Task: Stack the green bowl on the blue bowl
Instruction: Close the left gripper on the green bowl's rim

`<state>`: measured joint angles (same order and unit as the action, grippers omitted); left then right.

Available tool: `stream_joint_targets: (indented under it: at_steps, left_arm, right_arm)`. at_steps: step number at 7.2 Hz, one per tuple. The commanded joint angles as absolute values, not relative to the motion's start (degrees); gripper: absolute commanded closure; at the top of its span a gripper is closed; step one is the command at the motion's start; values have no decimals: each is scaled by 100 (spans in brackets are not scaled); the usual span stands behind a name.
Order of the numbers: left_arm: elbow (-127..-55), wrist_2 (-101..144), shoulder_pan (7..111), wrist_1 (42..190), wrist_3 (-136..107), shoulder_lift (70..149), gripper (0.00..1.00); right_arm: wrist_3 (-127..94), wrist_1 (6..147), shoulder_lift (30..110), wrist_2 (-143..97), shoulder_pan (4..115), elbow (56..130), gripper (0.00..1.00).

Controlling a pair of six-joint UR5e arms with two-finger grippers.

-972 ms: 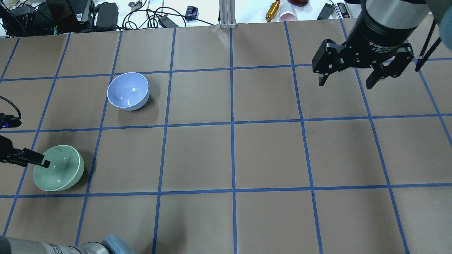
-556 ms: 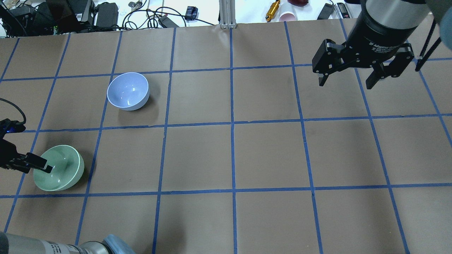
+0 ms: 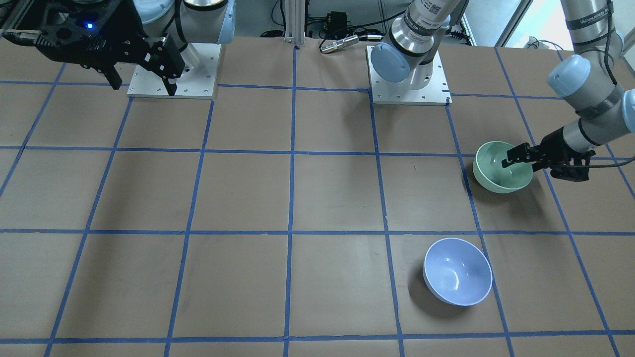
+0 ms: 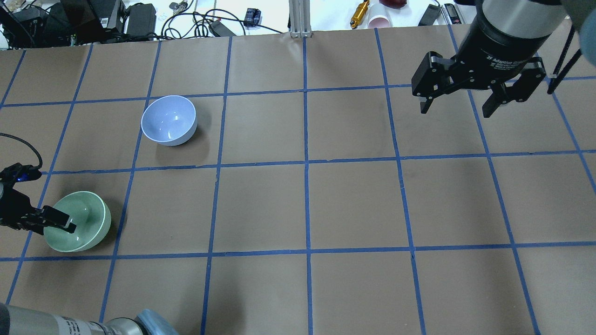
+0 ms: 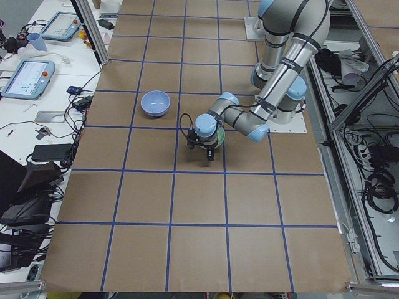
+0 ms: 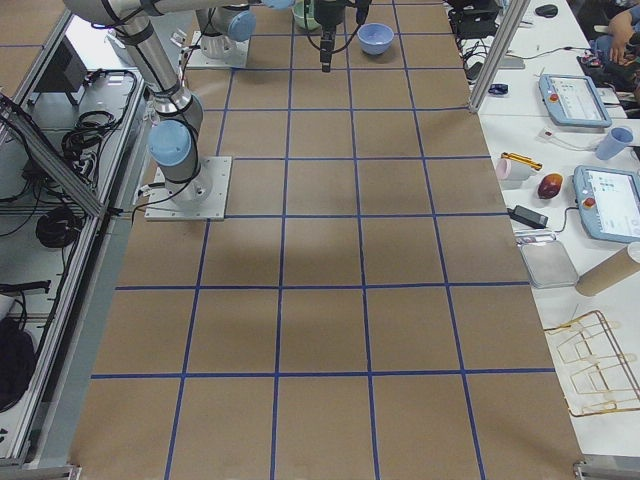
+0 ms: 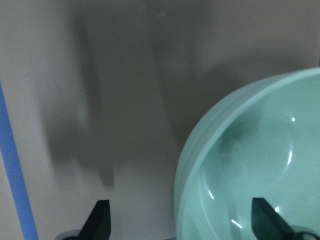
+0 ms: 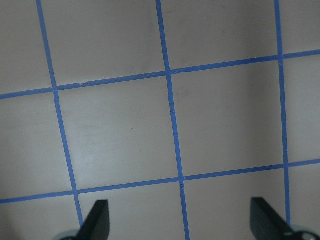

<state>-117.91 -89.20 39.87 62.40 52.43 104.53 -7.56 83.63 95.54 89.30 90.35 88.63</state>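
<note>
Dropping lower over the last sec, the left hand [image 4: 57,222] has slid its dark tip further in past the rim of the green bowl [image 4: 88,218], at lower left of the overhead view. The bowl itself hasn't shifted on the tabletop [image 4: 354,204]. The blue bowl [image 4: 168,120], up and to the right of it in that view and well apart, hasn't moved either. The right hand [image 4: 455,111] hangs as before at upper right, jaws wide, holding nothing, well away from both bowls.

Meaning for the task: approach looks about done, grasp not yet made. Nothing is lifted and the stack isn't started.

Hand vs. bowl: in the left wrist view the two fingers [image 7: 100,220] are spread wide. One tip sits at lower left over bare tabletop outside the bowl. The other sits at lower right, inside the bowl above its glossy inner wall. So the hand straddles the bowl's near wall, rim between the tips. Can't tell if either tip is touching the wall yet. The front-facing view agrees, w/ the dark finger reaching in over the rim from the right side of the frame.

Likely next: pinch the wall, lift, carry to the blue bowl. The glossy, curved wall could slip in a thin pinch.
</note>
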Motion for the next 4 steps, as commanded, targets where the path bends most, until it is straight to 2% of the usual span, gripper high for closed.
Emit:
stream_joint_targets:
  at_steps: [1, 2, 3, 4]
  left_arm:
    - [-11786, -8921, 3982, 6162, 5229, 10538, 0]
    - [-11795, -8912, 3990, 6144, 5212, 10582, 1]
    - [-11795, -8912, 3990, 6135, 5212, 10626, 11]
    - [-11795, -8912, 4008, 6135, 5186, 10626, 43]
  right_arm:
    - [-756, 8367, 9554, 8930, 9035, 8859, 0]
    - [-756, 8358, 9554, 8930, 9035, 8868, 0]
    - [-756, 8367, 9554, 8930, 9035, 8859, 0]
    - [-756, 8367, 9554, 8930, 9035, 8859, 0]
